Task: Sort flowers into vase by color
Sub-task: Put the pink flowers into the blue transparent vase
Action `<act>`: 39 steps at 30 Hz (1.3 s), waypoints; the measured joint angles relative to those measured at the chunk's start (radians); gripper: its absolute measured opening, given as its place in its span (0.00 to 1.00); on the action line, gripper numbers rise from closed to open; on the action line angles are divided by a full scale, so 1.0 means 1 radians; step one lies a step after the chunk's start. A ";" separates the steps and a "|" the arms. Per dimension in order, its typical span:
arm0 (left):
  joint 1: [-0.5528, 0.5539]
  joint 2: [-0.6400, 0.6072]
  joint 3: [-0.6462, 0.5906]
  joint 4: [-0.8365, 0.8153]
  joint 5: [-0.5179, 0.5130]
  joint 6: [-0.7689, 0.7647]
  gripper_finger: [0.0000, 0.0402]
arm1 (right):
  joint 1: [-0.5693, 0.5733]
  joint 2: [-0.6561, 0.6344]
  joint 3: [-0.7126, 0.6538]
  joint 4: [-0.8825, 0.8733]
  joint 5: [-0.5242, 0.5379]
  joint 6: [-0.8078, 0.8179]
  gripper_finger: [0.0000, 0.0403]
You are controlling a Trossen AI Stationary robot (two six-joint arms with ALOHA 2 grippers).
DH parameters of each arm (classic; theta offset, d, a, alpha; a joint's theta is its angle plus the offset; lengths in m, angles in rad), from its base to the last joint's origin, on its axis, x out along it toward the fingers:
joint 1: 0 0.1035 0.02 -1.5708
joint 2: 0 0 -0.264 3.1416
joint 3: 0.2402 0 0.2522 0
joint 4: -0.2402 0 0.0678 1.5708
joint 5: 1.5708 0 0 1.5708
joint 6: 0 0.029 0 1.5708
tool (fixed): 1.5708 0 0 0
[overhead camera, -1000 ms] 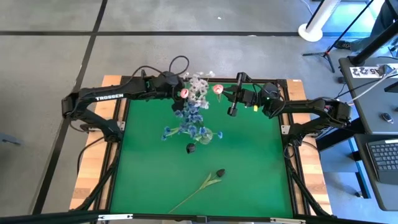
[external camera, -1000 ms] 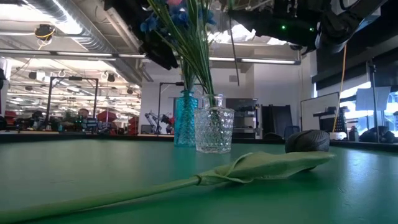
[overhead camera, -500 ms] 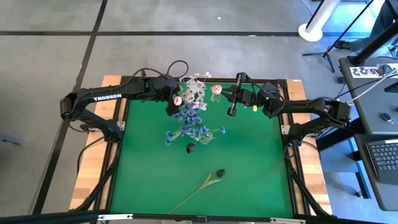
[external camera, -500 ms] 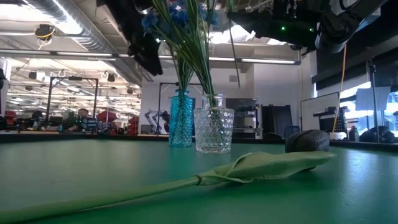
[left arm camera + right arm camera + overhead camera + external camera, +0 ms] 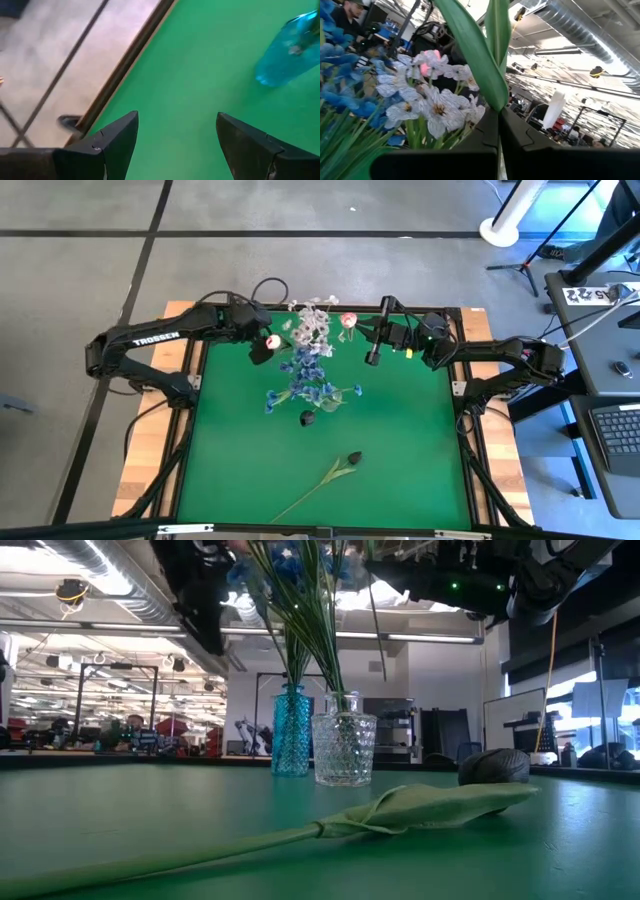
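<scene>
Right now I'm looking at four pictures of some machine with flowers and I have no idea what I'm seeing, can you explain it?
It is a robot with two dark arms at a green table. One picture looks down from above, one looks level across the table, and two come from cameras on the wrists. On the table stand a blue vase and a clear vase, both with flowers, and a dark tulip lies loose. The left gripper is open and empty. The right gripper is shut on a pink tulip.

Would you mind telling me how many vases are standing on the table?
2: a blue glass vase and a clear cut-glass vase, side by side near the middle of the green table, both holding stems.
</scene>
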 joint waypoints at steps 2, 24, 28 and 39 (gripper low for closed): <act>0.000 -0.030 0.000 -0.026 -0.025 -0.009 0.65 | 0.000 0.000 0.000 0.000 0.005 0.000 0.00; 0.000 -0.326 0.001 0.565 0.238 0.332 0.65 | -0.001 0.001 0.298 -0.243 0.018 0.015 0.00; 0.000 -0.302 0.001 0.721 0.378 0.363 0.65 | -0.001 0.002 0.434 -0.344 -0.044 0.044 0.00; -0.008 -0.021 0.001 1.143 0.451 0.400 0.65 | 0.000 0.040 0.535 -0.363 -0.155 0.176 0.00</act>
